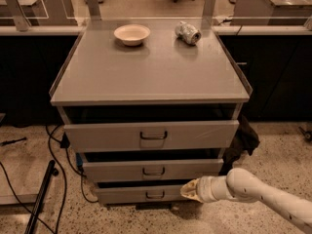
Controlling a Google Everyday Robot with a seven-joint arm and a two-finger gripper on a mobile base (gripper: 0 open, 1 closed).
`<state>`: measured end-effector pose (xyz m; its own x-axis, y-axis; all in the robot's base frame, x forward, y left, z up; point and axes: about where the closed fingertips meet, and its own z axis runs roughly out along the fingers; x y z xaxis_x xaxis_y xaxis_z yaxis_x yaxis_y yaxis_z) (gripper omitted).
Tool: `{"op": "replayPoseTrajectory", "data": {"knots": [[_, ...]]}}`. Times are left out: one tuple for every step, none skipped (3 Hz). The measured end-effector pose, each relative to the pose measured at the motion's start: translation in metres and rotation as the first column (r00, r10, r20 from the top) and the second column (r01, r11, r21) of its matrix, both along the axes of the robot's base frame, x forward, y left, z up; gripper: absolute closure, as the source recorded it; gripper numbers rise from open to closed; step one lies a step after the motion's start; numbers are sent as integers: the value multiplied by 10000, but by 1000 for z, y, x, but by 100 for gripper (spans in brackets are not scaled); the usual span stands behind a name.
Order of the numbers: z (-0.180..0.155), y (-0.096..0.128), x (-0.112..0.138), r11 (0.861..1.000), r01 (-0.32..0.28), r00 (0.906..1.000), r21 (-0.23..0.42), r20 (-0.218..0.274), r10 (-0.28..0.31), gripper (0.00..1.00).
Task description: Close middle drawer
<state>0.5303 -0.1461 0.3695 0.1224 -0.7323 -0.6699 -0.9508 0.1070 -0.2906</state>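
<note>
The gripper (188,189) sits just below the middle drawer (122,170)

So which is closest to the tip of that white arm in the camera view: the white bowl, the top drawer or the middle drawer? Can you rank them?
The gripper sits low in front of the cabinet, right of centre.
1. middle drawer: just above it and to its left.
2. top drawer: one level higher.
3. white bowl: on the cabinet top, at the back left.

I see cabinet top (146,77): bowl (132,33) at 11 o'clock, crumpled silvery object (187,32) at 1. Gripper (188,190) low, 5 o'clock.
</note>
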Motion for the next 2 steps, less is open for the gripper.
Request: {"op": "replayPoseTrajectory", "data": {"knots": [[7,-2,-70,9983,-578,9792,112,-1939,589,100],[6,3,-79,9969,-768,9737,188,-2136,791,81]]}}
